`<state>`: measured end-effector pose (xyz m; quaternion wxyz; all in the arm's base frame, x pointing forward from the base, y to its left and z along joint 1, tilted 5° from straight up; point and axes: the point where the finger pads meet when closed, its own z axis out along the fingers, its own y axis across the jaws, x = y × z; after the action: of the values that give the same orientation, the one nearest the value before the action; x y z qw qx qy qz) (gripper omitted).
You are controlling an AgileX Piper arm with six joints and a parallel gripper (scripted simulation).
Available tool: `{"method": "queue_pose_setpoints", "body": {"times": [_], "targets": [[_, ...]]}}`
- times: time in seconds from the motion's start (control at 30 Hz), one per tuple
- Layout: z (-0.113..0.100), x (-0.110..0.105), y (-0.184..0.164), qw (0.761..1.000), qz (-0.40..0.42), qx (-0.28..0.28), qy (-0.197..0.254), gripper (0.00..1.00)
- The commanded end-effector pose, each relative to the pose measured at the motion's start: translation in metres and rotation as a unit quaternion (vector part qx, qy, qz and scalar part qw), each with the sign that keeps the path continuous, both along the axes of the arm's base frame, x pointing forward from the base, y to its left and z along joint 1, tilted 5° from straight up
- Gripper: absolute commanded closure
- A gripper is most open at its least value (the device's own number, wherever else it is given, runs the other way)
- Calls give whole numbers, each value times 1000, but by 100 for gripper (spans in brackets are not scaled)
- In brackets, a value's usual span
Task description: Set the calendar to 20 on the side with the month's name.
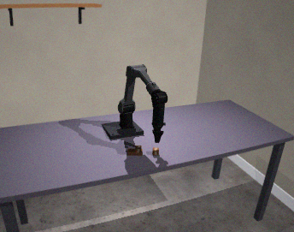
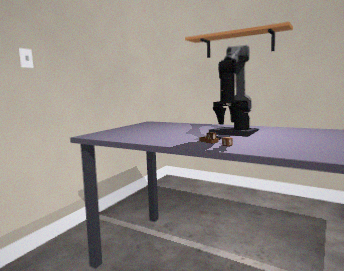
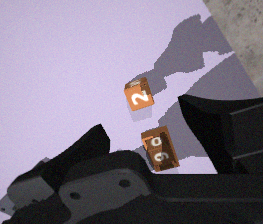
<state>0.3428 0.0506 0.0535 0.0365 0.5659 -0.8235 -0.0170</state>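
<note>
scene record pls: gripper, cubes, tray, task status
gripper: open, holds nothing, above the table near the cubes
loose cube: on the table, outside the tray, face with 2 showing
tray: on the table, holds one cube
cube in tray: face with 6 or 9 showing; other markings unclear
cubes side by side in tray: no
task status: not done

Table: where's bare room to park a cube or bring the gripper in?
Bare stretches of table lie left of the tray and right of the loose cube showing 2. It is crowded in front of the arm's base: tray, loose cube and the open gripper hanging above them.
</note>
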Motion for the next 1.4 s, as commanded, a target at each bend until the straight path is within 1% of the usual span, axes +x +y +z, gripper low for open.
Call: {"method": "queue_pose_setpoints", "body": {"times": [0.0, 0.03, 0.07, 1.37], "targets": [[-1, 0, 0, 1000, 2, 1, 2, 0], [-1, 0, 0, 1000, 2, 0, 2, 0], [-1, 0, 0, 1000, 1, 0, 2, 39], [-1, 0, 0, 1000, 1, 0, 2, 39]]}}
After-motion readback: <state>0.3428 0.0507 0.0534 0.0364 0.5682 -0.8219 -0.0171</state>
